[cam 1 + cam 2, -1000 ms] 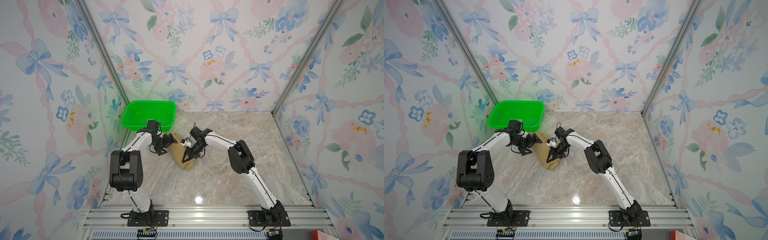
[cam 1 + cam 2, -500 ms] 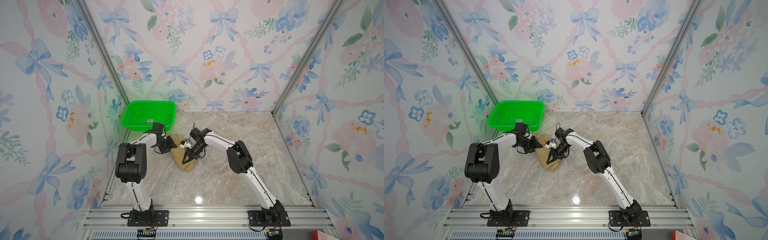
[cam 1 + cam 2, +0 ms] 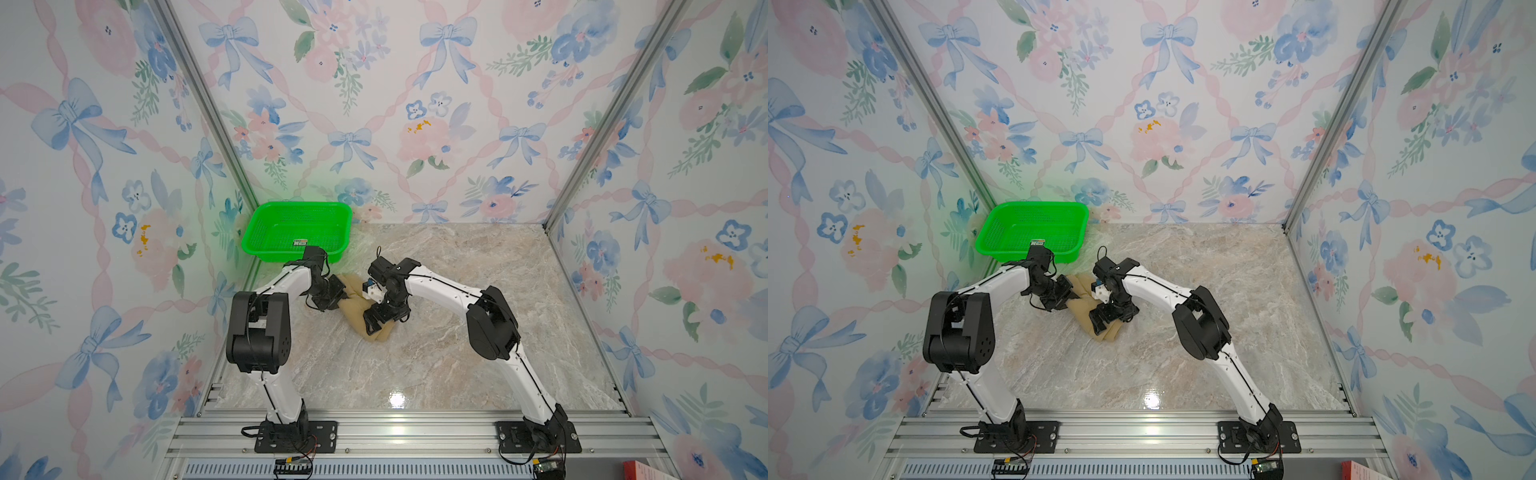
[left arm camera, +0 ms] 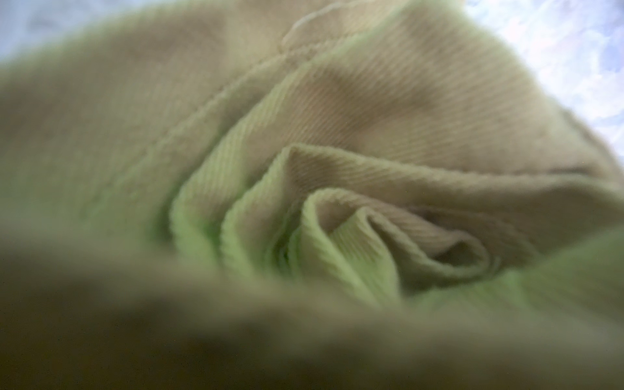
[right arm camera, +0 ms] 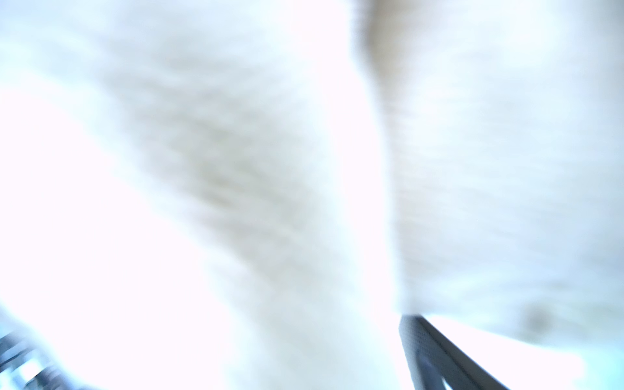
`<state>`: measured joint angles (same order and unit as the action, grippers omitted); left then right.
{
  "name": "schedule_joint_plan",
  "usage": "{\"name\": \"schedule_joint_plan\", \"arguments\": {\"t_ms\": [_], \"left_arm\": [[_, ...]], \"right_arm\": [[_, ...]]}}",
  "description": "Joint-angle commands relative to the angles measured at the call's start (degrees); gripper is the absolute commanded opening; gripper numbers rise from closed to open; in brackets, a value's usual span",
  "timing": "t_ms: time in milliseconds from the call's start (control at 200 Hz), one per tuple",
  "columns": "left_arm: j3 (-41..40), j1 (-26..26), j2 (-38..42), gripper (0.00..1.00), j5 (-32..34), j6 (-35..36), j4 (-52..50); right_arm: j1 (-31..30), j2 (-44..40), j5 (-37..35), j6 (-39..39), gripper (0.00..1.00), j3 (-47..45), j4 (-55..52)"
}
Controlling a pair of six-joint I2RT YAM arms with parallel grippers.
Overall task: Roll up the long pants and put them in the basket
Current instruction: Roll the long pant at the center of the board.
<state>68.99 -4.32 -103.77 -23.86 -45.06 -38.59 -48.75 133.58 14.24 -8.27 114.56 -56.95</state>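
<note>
Where the green basket (image 3: 249, 237) stands at the left rear corner of the marble tabletop (image 3: 457, 353), it holds a small label-like tag (image 3: 300, 242) (too small to read). The long pants (image 3: 353, 303), a tan roll, lie on the marble just in front of the basket, between both grippers. The left gripper (image 3: 337, 294) meets the roll's basket-side end. Its wrist view shows only spiralled fabric layers (image 4: 337, 111), so whether it pinches cannot be told. The right gripper (image 3: 384, 316) sits over the roll's opposite side, jaws spread wide. Bare marble extends toward the right wall and the front rail.
</note>
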Motion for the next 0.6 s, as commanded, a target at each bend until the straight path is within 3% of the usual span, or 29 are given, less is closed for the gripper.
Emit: {"name": "schedule_joint_plan", "arguments": {"t_ms": [0,270,400,595], "left_arm": [[1.3,-0.1,-1.0,0.0,0.4,-3.6,-12.3],[5.3,-0.1,-6.8,0.0,-2.0,-3.3,-18.3],[6.9,-0.1,-8.1,0.0,-2.8,-2.2,-20.9],[8.2,0.0,-9.6,0.0,-4.1,-0.5,-22.1]], "right_arm": [[-3.1,-6.5,-17.1,-1.0,1.0,-5.5,5.4],[-17.5,-7.9,-34.3,0.3,1.0,-8.1,8.4],[-19.7,-2.6,-37.6,-1.3,1.0,-4.5,6.4],[-21.8,0.7,-53.7,-2.7,1.0,1.8,0.0]]}}
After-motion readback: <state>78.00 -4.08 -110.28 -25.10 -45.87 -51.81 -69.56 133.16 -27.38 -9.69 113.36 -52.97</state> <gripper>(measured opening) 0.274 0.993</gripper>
